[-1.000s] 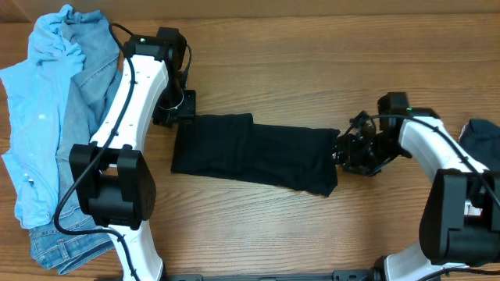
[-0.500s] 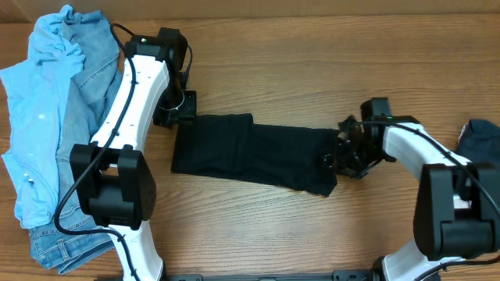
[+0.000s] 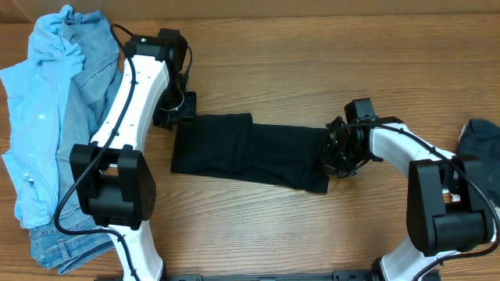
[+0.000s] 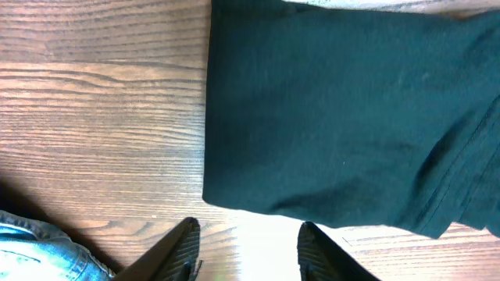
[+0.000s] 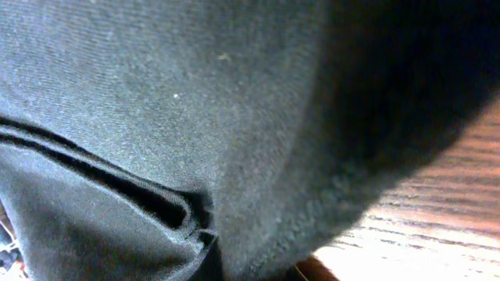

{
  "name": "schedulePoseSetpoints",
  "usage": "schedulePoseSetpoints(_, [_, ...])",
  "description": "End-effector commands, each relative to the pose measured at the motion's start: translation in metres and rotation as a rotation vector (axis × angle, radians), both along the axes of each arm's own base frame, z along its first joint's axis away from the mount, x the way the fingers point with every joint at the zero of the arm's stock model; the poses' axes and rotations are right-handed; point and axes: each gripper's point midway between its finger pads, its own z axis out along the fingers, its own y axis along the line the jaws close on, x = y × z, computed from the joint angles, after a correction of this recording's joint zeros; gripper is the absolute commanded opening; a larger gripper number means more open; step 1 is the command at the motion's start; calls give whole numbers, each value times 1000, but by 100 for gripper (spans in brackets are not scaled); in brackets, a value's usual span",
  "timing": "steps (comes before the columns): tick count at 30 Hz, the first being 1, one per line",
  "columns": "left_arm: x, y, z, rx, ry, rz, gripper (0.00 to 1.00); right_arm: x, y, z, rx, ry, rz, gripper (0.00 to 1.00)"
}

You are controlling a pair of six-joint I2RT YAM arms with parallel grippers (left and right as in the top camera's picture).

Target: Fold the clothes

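Note:
The clothes: a black T-shirt (image 3: 250, 152) lies folded into a long strip across the middle of the table. It fills the upper right of the left wrist view (image 4: 351, 117). My left gripper (image 3: 178, 109) sits at the strip's upper left corner, open, its fingertips (image 4: 250, 226) over bare wood just off the shirt's edge. At the strip's right end is my right gripper (image 3: 334, 152), shut on the fabric. Bunched black cloth (image 5: 156, 117) fills its wrist view and hides the fingers. A light blue shirt (image 3: 35, 117) and denim jeans (image 3: 90, 78) are piled at the far left.
A dark garment (image 3: 480, 144) lies at the table's right edge, beside the right arm. A corner of the jeans (image 4: 31, 250) shows close to the left gripper. The wooden table (image 3: 312, 62) is bare behind the shirt.
My right gripper has moved left onto the shirt's right end and shut there, nudging that edge slightly left. The left arm has stayed still.

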Motion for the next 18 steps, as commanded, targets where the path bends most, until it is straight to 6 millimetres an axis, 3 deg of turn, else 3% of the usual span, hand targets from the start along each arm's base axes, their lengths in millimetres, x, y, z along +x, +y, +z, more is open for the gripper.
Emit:
schedulePoseSetpoints(1, [5,-3,8,-3,-29,-5,38,8,-32,-13,-175,-14,-39,4])
schedulePoseSetpoints(4, [7,-2,8,-22,-34,10,38,30,-73,12,-249,-54,-141,4])
schedulePoseSetpoints(7, [5,3,8,-20,-22,17,39,54,-142,55,-374,-117,-281,4])
schedulePoseSetpoints(10, [5,3,8,-20,-24,17,39,67,-159,90,-388,-158,-279,4])
schedulePoseSetpoints(13, [6,3,8,-21,-28,19,40,82,-136,131,-387,-221,-177,4])
schedulePoseSetpoints(15, [6,3,8,-21,-27,19,41,90,-103,148,-376,-268,-96,4])
schedulePoseSetpoints(18, [6,3,8,-21,-26,19,42,89,-51,152,-351,-310,24,4])
